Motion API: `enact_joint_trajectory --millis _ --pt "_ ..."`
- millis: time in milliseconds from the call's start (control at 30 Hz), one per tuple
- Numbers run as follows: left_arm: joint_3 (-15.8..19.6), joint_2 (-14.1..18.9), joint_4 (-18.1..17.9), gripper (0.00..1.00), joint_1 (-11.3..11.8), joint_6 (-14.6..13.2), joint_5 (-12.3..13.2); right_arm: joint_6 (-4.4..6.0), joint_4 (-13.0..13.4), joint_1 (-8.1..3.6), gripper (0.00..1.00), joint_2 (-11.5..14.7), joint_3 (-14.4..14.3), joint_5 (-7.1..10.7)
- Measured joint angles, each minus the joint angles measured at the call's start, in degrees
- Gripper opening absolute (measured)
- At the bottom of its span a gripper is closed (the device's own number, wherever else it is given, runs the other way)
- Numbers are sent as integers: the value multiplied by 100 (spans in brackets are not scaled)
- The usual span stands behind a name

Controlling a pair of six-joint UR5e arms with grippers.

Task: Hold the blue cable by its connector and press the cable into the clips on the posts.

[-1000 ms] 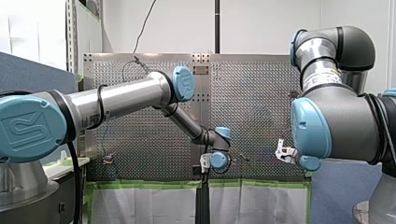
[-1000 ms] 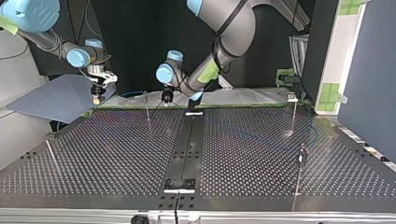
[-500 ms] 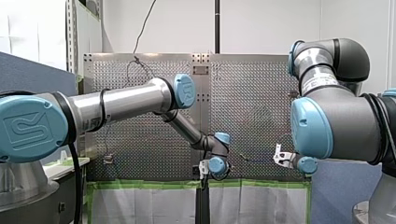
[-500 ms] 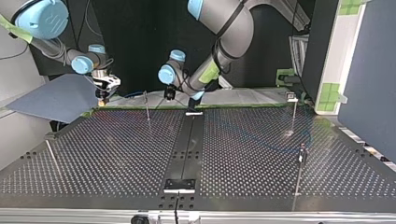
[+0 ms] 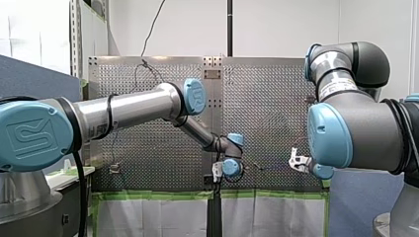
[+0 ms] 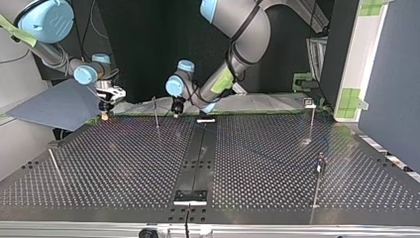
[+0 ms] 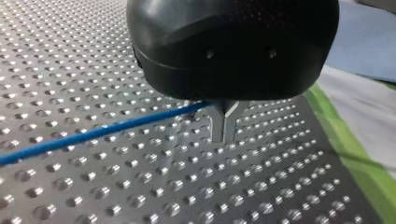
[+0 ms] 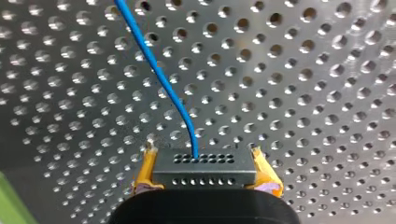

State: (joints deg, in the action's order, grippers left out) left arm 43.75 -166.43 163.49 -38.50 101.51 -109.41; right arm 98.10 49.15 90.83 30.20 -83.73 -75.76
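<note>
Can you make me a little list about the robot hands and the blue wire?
right gripper: shut on the black connector, yellow pads at its sides
left gripper: metal fingers shut on the blue cable
blue cable: leaves the connector, runs over the perforated table
post: thin, upright, between the two grippers in the top view

Our perforated table [image 6: 124, 163] is dull grey metal, with matt green tape [image 6: 267, 113] along its twelve-o'clock edge in the top view. The blue cable [image 8: 159, 79] looks smooth plastic; its connector [image 8: 204, 170], matt dark.
</note>
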Motion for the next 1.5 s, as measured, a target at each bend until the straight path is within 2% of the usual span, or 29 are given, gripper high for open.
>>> enact_joint_trajectory --millis 133,333,533,833,1200,1233,1267,1300,1333,1367,1500 --pt "-33 2 34 0 52 0 -11 50 -21 3 0 -5 133 6" --pt "-42 2 56 0 69 0 -34 63 -47 6 0 -9 254 14" --pt "-57 3 20 0 77 0 -116 105 -69 9 0 -91 393 87" --pt "-182 3 -161 0 70 0 -394 100 -224 10 0 -241 558 104" --pt "-139 3 -163 0 35 -57 -487 111 -297 17 0 -246 665 134" --pt "-109 5 -158 20 24 -97 -492 111 -298 17 0 -246 665 136" --pt "-82 5 -156 60 17 -132 -492 111 -299 15 0 -246 666 137" --pt "-53 6 -155 60 8 -170 -491 111 -299 14 0 -246 666 138" --pt "-13 12 -156 84 -6 -221 -493 111 -299 12 0 -246 666 139" --pt "20 19 -156 100 -18 -265 -497 110 -300 12 0 -246 666 139" --pt "149 85 -142 100 -81 -472 -483 112 -300 14 0 -251 667 139"
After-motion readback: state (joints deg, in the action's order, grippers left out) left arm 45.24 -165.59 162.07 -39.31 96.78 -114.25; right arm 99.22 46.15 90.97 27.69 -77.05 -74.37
